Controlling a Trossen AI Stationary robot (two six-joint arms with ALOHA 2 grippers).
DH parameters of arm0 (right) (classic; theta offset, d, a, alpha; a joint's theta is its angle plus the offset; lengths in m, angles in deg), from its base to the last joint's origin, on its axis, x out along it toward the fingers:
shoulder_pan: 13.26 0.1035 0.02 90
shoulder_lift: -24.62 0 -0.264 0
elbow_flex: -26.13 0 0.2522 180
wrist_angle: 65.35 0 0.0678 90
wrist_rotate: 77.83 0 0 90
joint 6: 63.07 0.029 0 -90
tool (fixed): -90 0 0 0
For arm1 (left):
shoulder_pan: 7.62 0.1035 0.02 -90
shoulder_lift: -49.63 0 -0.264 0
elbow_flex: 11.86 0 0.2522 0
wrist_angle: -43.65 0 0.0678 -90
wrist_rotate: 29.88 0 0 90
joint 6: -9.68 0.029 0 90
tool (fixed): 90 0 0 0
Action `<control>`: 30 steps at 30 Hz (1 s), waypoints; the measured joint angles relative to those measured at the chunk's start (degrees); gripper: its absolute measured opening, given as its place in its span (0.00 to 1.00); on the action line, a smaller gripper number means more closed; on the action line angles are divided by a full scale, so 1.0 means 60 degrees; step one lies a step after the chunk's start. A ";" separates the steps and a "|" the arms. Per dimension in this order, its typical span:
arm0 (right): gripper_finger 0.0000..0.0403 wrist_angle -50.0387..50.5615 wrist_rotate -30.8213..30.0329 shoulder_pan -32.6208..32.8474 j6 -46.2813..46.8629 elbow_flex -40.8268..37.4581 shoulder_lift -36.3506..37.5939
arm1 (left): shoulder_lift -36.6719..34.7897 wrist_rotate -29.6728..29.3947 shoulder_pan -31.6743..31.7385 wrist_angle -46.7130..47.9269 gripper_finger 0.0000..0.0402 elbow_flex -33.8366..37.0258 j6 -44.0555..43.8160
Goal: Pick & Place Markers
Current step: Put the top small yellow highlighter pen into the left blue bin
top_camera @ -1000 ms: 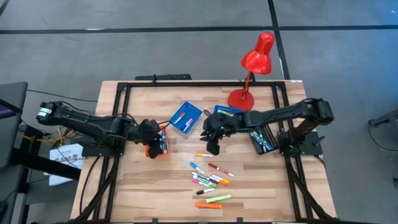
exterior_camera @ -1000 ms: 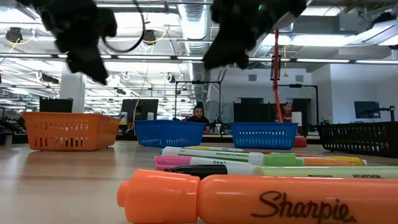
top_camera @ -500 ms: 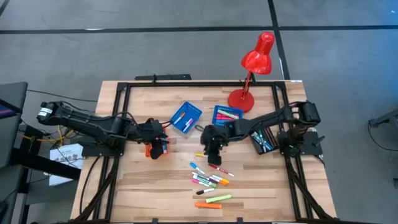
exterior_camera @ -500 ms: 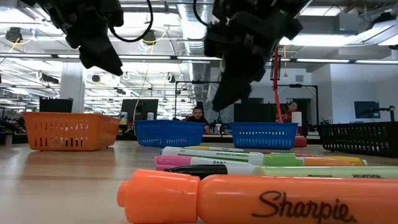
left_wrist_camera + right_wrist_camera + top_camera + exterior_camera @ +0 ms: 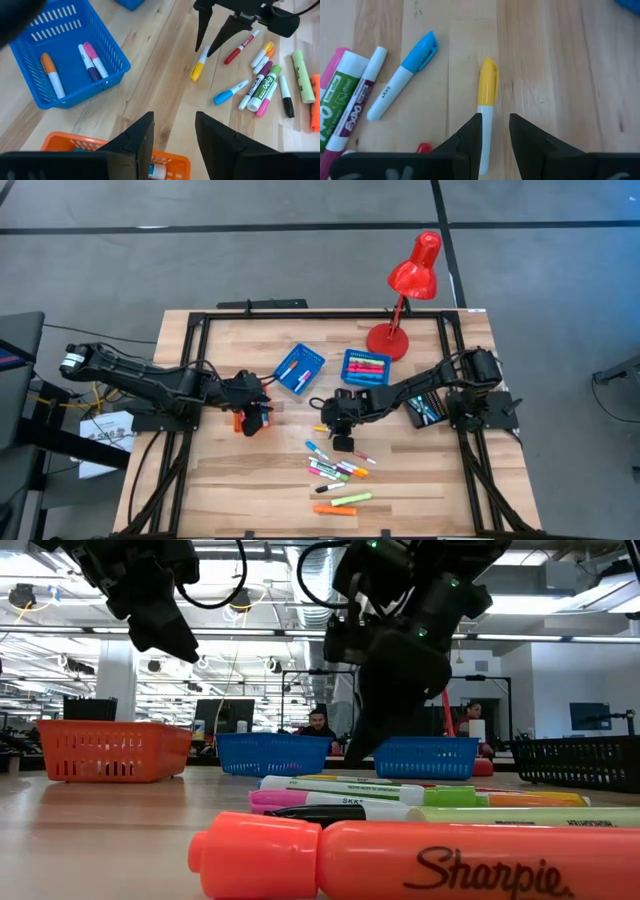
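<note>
Nearest the front edge of the pale wooden table [image 5: 240, 480] lie an orange and a light-green highlighter, then a loose cluster of bright, thin markers [image 5: 335, 465]. Just beyond them the right claw [image 5: 341, 442] hangs low with its two dark fingers parted, straddling a yellow-capped white marker [image 5: 486, 100] without touching it. Further left, the left claw [image 5: 172, 132] hovers open and empty over the small orange tray [image 5: 255, 412]. Beyond sit two blue mesh trays [image 5: 299, 369] holding markers, and a red desk lamp [image 5: 405, 290]
</note>
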 joint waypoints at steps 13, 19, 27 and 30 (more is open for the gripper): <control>0.22 -0.0046 0.0136 0.0029 0.0615 -0.0021 -0.0157 | 0.0000 0.0002 0.0002 -0.0160 0.35 0.0000 0.0464; 0.22 -0.0550 0.0103 0.0054 0.0632 0.0043 -0.0724 | 0.0000 0.0000 0.0002 -0.0320 0.35 0.0000 0.0464; 0.10 -0.1115 -0.0075 -0.0071 0.0561 0.0017 -0.1026 | 0.0000 -0.0081 0.0002 -0.0532 0.35 0.0000 0.0682; 0.05 -0.1465 -0.0063 -0.0158 0.0545 0.0025 -0.1053 | 0.0000 -0.0212 0.0002 -0.0590 0.35 0.0000 0.0754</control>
